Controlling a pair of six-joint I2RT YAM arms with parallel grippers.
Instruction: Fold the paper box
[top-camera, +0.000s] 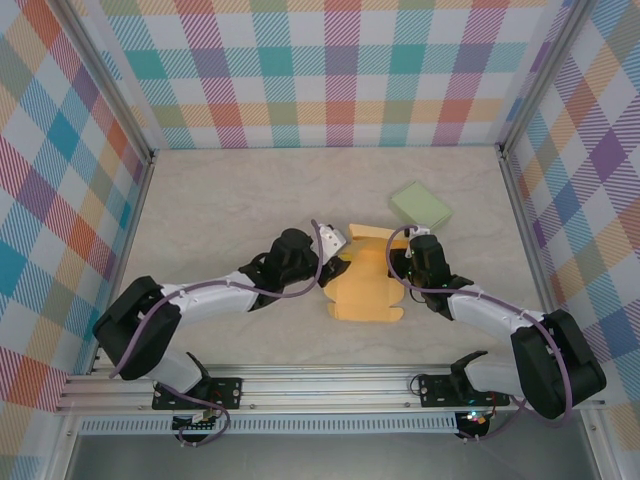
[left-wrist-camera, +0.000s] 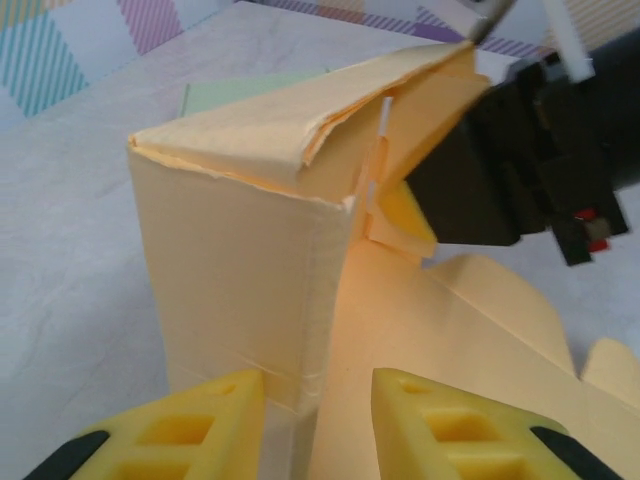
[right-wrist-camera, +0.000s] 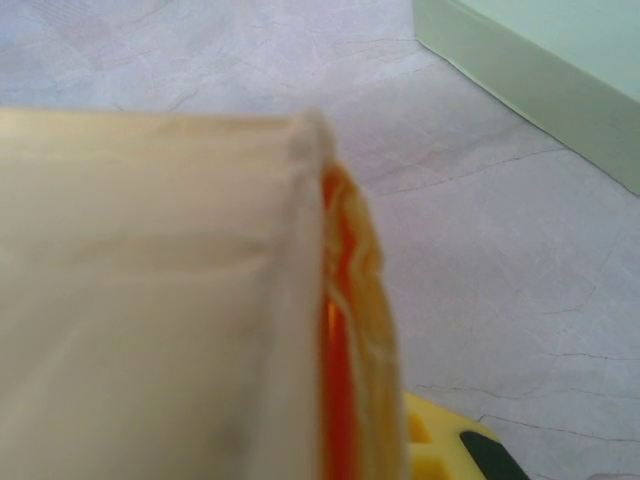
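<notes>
The left gripper (left-wrist-camera: 318, 425) comes in from the box's left, jaws partly spread in the air, short of its upright wall. The box (top-camera: 365, 290), yellow and half-folded, sits on the table (top-camera: 230, 210) between both grippers. The right gripper (top-camera: 399, 262) meets the box's right flap; I cannot tell whether it clamps it. A green box (top-camera: 422, 204) lies just behind the box's right corner.

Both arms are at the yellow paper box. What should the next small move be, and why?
Probably the left gripper should move in to the box while the right gripper holds still. In the left wrist view the flap's edge gapes at the corner of the paper box, while the left gripper is partly open in the air, well above the wall's base.
</notes>
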